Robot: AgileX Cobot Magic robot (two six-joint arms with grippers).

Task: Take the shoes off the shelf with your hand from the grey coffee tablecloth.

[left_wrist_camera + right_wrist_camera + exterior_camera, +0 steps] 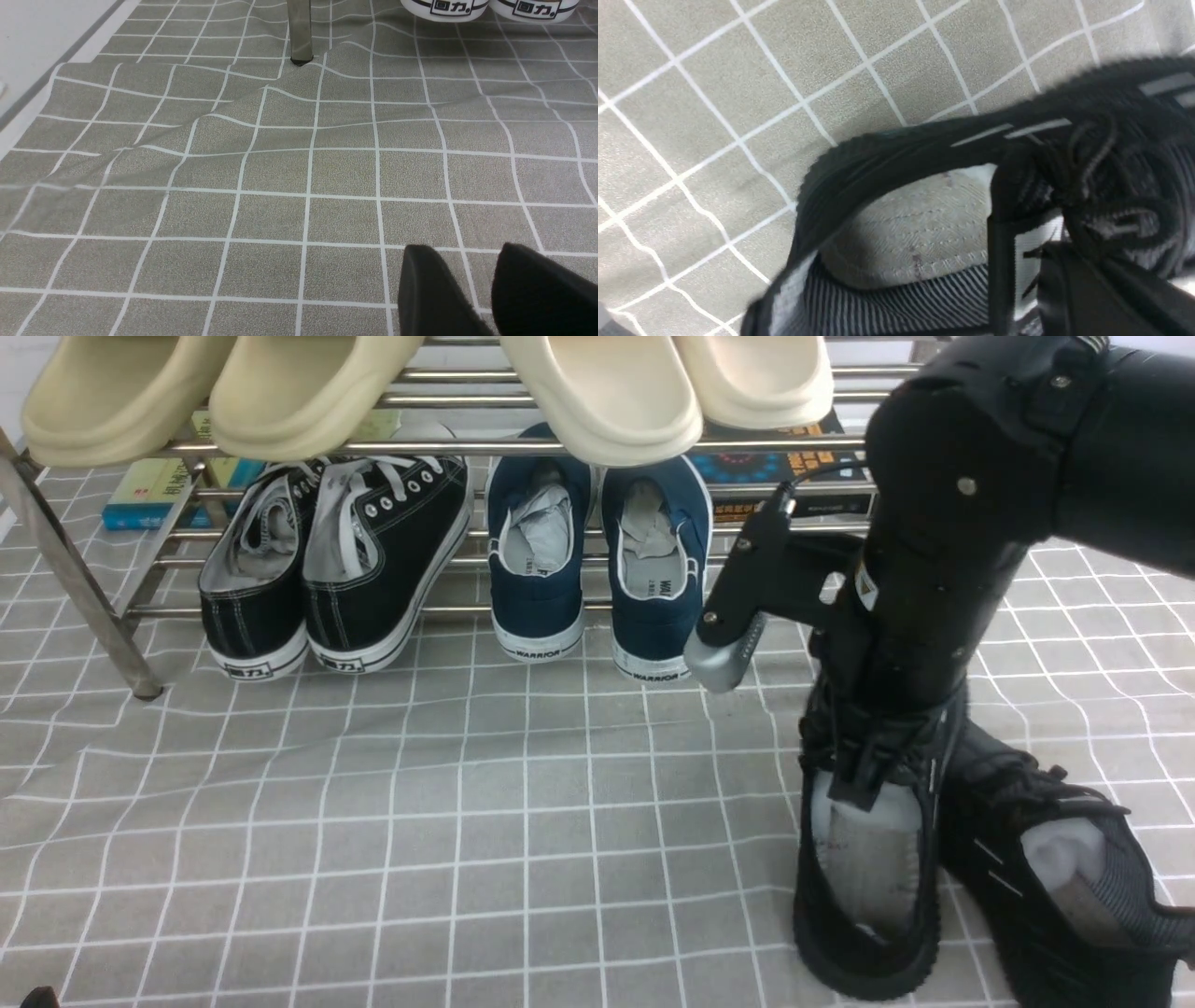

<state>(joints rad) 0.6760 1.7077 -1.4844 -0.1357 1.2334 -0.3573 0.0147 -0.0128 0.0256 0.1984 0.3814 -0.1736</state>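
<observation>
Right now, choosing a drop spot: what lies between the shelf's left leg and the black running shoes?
Front view: only bare, wrinkled tablecloth between leg and shoes.

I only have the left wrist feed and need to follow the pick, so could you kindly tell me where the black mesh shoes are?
Observer: Both shoes are off the shelf, over the grey checked cloth at the robot's right.
Operator: Thank you. Is the right gripper holding one?
Observer: Yes, the right gripper is shut on the tongue of the shoe nearer the middle; I cannot tell whether that shoe is lifted.
Operator: And what sits on the shelf?
Observer: The lower tier holds black canvas sneakers and navy slip-ons; cream slippers sit above.
</observation>
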